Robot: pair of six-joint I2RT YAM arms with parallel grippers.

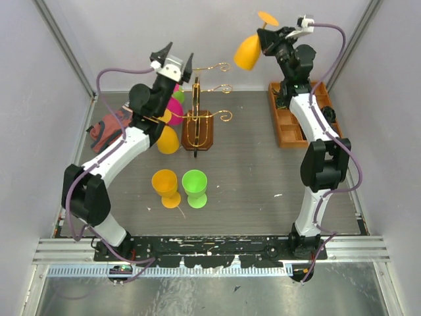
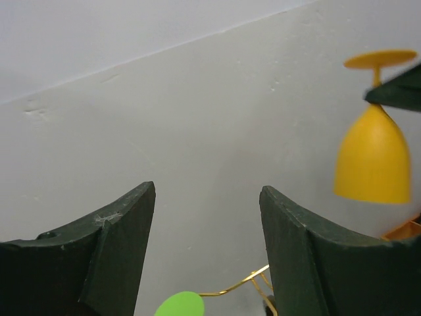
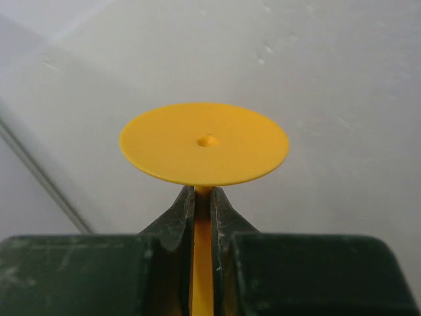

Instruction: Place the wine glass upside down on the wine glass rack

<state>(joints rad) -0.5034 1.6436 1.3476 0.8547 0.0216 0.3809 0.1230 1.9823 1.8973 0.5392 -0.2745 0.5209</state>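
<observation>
The right gripper (image 3: 202,197) is clenched on the thin stem of the orange wine glass (image 3: 204,143), just under its round foot. It holds the glass upside down, bowl hanging, high above the far right corner of the table (image 1: 263,171). The wine glass rack (image 1: 199,131) stands well apart from it, near the middle of the far edge, with gold scroll arms reaching right. The left gripper (image 1: 172,59) hovers released and empty, jaws apart, above the rack's left side, where a pink glass (image 1: 174,105) and a yellow glass (image 1: 168,139) hang. Likely risks: the pinch on the stem is narrow, so the glass could pivot or slip during the carry. The foot must slide over a thin wire arm, so a low or skewed approach could knock the bowl against the scrolls and tip the rack. The left arm, close by, could also block the path or be struck.
</observation>
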